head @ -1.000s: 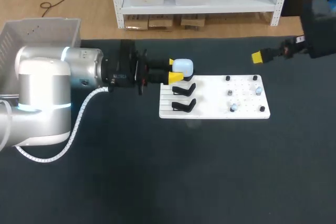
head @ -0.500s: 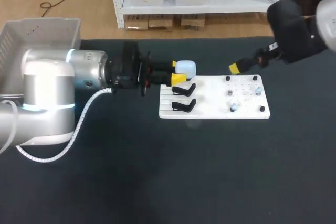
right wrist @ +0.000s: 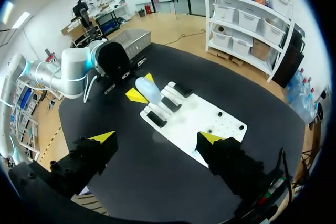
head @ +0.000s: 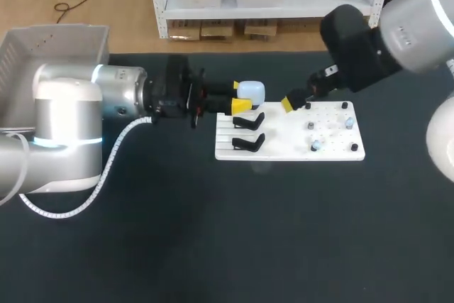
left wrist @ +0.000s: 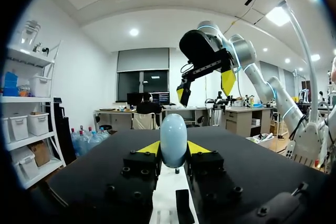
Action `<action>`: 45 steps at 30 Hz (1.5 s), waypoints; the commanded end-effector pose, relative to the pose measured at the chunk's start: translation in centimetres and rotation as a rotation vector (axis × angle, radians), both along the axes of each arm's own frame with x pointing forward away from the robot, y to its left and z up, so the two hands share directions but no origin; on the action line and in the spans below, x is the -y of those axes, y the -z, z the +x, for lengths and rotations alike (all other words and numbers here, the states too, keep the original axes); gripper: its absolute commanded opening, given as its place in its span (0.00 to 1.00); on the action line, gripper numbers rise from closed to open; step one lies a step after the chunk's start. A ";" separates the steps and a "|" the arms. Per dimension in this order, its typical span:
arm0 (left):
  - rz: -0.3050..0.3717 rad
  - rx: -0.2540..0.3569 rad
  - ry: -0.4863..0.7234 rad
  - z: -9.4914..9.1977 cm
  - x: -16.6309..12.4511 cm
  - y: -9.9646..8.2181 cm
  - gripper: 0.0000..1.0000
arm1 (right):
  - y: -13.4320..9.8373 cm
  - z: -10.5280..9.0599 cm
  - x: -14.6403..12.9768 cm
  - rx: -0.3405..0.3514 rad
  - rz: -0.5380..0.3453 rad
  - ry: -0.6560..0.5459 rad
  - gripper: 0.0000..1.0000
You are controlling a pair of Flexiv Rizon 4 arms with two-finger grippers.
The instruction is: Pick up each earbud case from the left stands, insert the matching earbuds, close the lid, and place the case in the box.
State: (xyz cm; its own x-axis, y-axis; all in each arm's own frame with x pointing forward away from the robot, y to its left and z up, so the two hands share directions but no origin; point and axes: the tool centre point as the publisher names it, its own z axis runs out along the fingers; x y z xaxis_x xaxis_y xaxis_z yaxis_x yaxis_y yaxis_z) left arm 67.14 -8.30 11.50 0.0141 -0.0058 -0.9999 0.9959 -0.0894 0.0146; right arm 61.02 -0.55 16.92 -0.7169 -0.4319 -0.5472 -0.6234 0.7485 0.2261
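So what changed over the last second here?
The right gripper swung in from the right edge and now hangs, fingers open, over the board's far edge, near the case. The left gripper crept slightly right, then held, shut on the case throughout. Board and stands unchanged.

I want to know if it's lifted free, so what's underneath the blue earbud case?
Under the earbud case, held in the left gripper, the white board and a black stand show. Its underside and any contact there are hidden by the case itself.
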 end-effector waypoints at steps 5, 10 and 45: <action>0.001 0.000 0.004 0.1 0.0 0.0 0.00 | 0.8 0.5 -2.3 -0.024 -0.012 -0.005 1.00; 0.001 0.000 0.004 0.1 0.0 0.0 0.00 | 1.1 1.0 -3.3 -0.042 -0.008 -0.013 1.00; 0.001 0.000 0.004 0.1 0.0 0.0 0.00 | 3.8 4.9 -4.9 -0.109 -0.052 0.018 1.00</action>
